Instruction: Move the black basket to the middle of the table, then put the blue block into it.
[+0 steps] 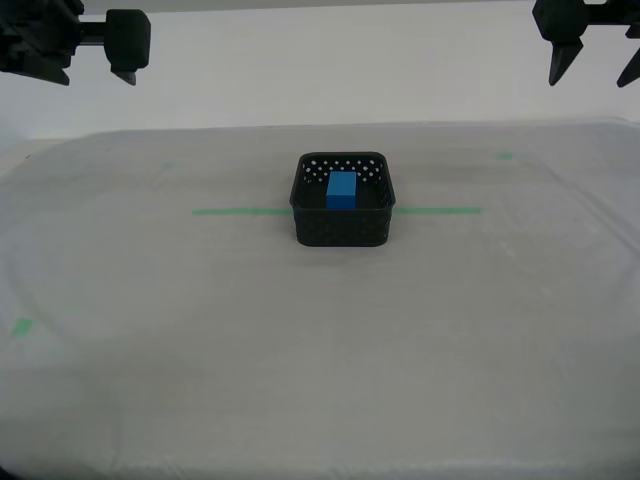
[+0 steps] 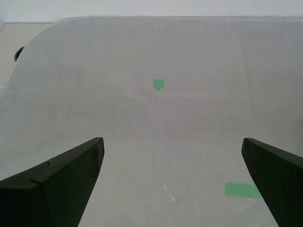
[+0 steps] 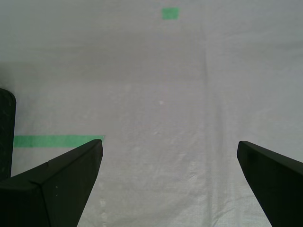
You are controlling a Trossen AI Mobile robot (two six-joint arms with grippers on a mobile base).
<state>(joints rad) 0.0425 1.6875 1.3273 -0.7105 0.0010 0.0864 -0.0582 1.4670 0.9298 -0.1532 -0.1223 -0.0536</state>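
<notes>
— What does the exterior view show?

— The black basket (image 1: 342,205) sits mid-table (image 1: 200,350) on the green tape line (image 1: 240,211), with the blue block (image 1: 342,190) inside it. Two arms hang at the upper corners, well above the cloth; which is which I can't tell from here.

— And the second wrist view?

— My second gripper (image 2: 173,182) has its jaws spread wide over bare cloth, with nothing between them. A small green tape bit (image 2: 159,84) lies ahead.

— The first wrist view?

— My first gripper (image 3: 169,182) is likewise spread apart and empty. A dark edge (image 3: 6,132) at the frame's border is possibly the basket, beside the tape line's end.
</notes>
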